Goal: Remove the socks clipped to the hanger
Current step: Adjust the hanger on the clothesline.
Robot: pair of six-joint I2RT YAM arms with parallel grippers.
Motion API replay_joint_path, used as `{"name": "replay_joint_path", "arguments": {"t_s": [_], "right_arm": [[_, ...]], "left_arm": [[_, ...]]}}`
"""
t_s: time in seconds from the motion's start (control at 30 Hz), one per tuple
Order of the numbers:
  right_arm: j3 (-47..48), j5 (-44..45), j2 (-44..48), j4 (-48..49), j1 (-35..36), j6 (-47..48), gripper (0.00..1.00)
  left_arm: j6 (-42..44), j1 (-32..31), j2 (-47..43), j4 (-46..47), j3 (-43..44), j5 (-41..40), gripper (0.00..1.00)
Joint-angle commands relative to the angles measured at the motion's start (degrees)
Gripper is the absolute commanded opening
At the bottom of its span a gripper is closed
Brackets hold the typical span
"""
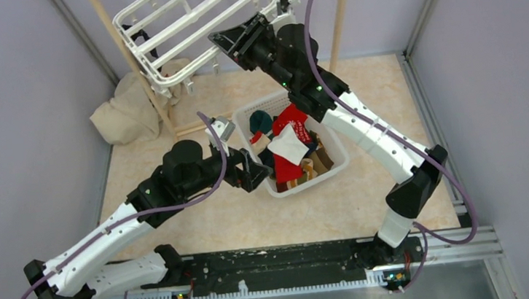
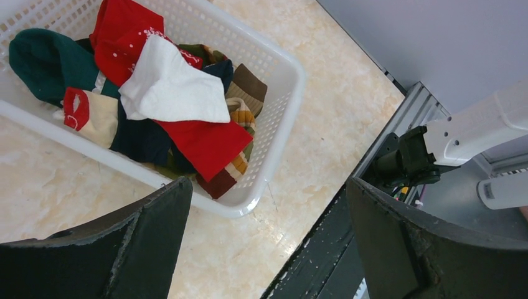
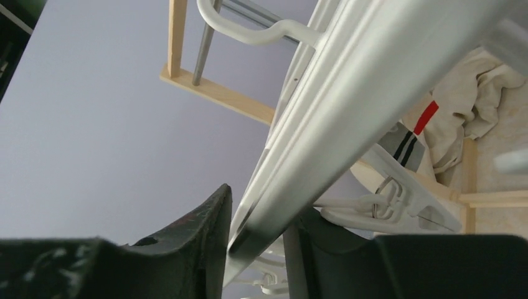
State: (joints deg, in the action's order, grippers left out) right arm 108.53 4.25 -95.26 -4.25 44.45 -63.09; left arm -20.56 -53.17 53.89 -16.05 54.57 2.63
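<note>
The white hanger (image 1: 191, 25) hangs tilted at the top between the wooden poles. My right gripper (image 1: 225, 42) is shut on its near right rail; the right wrist view shows the rail (image 3: 348, 106) pinched between the jaws (image 3: 261, 212). A grey sock with dark stripes (image 3: 401, 144) shows beyond the rail. A dark sock (image 1: 150, 45) hangs at the hanger's left side. My left gripper (image 1: 249, 173) is open and empty, high above the basket's left wall (image 2: 268, 187). Red (image 2: 205, 143), white (image 2: 171, 87) and green (image 2: 43, 62) socks lie in the basket.
The white slatted basket (image 1: 341, 158) stands mid-table under the right arm, and its rim shows in the left wrist view (image 2: 292, 68). A cream cloth (image 1: 122, 112) lies at the back left by a wooden pole (image 1: 128, 60). A second pole (image 1: 340, 10) stands at the back right.
</note>
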Motion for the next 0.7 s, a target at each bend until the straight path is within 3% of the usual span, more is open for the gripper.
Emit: {"name": "replay_joint_path", "arguments": {"t_s": [0.0,0.13,0.4,0.67], "right_arm": [[2.84,2.58,0.23,2.17,-0.06,0.69,0.31],[2.54,4.11,0.43,1.77,-0.06,1.4,0.01],[1.19,6.71,1.83,2.68,-0.56,2.43,0.0],[-5.92,7.43,6.6,8.36,-3.54,-0.67,0.0]], "left_arm": [[1.48,-0.01,-0.68,-0.5,-0.05,-0.99,0.99],[1.75,-0.01,-0.55,-0.35,0.01,-1.05,0.99],[2.16,0.08,-0.46,-0.29,0.1,-1.14,0.99],[2.19,0.17,0.44,-0.29,0.45,-0.92,0.99]]}}
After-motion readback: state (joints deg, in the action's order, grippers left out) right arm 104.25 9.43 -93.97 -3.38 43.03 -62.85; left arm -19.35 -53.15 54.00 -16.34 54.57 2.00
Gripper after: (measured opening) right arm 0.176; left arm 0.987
